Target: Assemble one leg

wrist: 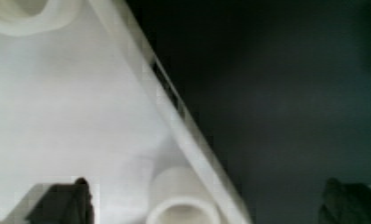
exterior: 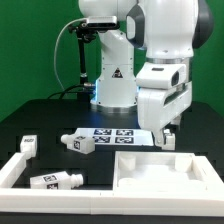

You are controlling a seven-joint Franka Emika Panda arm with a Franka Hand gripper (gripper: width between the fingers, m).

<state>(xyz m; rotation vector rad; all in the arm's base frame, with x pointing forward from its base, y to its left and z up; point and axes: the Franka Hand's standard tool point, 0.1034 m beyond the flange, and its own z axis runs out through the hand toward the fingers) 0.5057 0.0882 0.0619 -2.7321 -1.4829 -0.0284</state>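
In the exterior view, a black worktop [exterior: 40, 125] is seen, and a white robot arm [exterior: 160, 40] is bent over the half on the exterior view's right. The gripper [exterior: 168, 137] is held low over the far edge of a large white square tray-like plastic panel [exterior: 160, 172]. This panel is laid at the front corner on the exterior view's right. From here it cannot be told how far the fingers are set apart.

Three short white plastic square legs with black-and-white tags are laid flat, all apart from the gripper. One leg [exterior: 80, 142] is found near the middle of the worktop, just beside the thin flat white marker board [exterior: 112, 134]. A second leg [exterior: 28, 146] is laid near the edge on the exterior view's left. A third leg [exterior: 55, 180] is laid near the front edge, inside the bend of the long white border bars [exterior: 14, 170].

In the wrist view, the two dark fingertips [wrist: 57, 203] are seen spread wide apart, with nothing pinched between them. The gripper [wrist: 203, 205] is hung over the panel [wrist: 75, 110], where its white edge meets the dark worktop [wrist: 288, 100]. Two round holes [wrist: 178, 211] are seen in the panel.
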